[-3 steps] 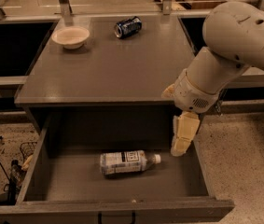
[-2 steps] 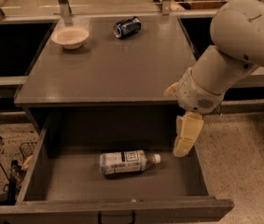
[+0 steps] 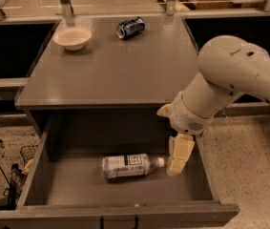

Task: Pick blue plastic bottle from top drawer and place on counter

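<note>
Nearest me, the top drawer (image 3: 38, 175) stands pulled right out, its dark handle at the bottom edge. The blue plastic bottle (image 3: 127, 166) lies on its side on the drawer floor, white cap pointing right, just where it lay a second ago. What has changed is the claw (image 3: 175, 166): it has sunk lower into the drawer and drifted a touch left, so its tip now hangs just beside the cap, near it but not on it. The claw is wide open. To my eye this is the reach-in, with the grasp itself not yet made, and the lift and the set-down both left to do.

The drawer's right wall sits close behind the claw, so there is little room on that side. The front lip of the desk (image 3: 110, 75) overhangs the back of the drawer, and the bulky white arm (image 3: 230, 75) must come up past it. Further back on the desk sit a pale bowl (image 3: 72, 37) and a dark blue soda can (image 3: 129, 27) on its side, well apart from the bare near half where the bottle could go
</note>
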Controlling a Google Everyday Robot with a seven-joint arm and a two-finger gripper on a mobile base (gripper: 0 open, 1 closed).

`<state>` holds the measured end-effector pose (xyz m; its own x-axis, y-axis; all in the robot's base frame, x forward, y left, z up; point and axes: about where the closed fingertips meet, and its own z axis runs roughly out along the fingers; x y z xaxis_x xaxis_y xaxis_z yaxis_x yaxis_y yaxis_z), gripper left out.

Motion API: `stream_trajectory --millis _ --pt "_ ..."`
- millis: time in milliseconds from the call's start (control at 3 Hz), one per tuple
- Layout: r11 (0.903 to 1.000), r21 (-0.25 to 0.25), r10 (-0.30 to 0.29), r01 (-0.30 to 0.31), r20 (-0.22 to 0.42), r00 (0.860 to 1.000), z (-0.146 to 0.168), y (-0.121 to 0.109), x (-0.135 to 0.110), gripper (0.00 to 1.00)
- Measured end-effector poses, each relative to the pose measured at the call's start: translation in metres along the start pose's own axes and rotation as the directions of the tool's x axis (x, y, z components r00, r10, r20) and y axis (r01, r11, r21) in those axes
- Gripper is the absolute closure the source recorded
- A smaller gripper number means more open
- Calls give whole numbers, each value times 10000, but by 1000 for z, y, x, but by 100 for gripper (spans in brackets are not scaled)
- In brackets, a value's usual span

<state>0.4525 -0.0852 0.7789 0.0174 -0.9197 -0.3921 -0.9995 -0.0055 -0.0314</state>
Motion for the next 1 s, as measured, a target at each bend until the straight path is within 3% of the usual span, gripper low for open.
stream_trajectory --millis 667,1000 --pt "9994 293 153 -163 347 9993 10 -4 0 0" --pt "9984 253 479 -505 941 9944 42 -19 -1 0"
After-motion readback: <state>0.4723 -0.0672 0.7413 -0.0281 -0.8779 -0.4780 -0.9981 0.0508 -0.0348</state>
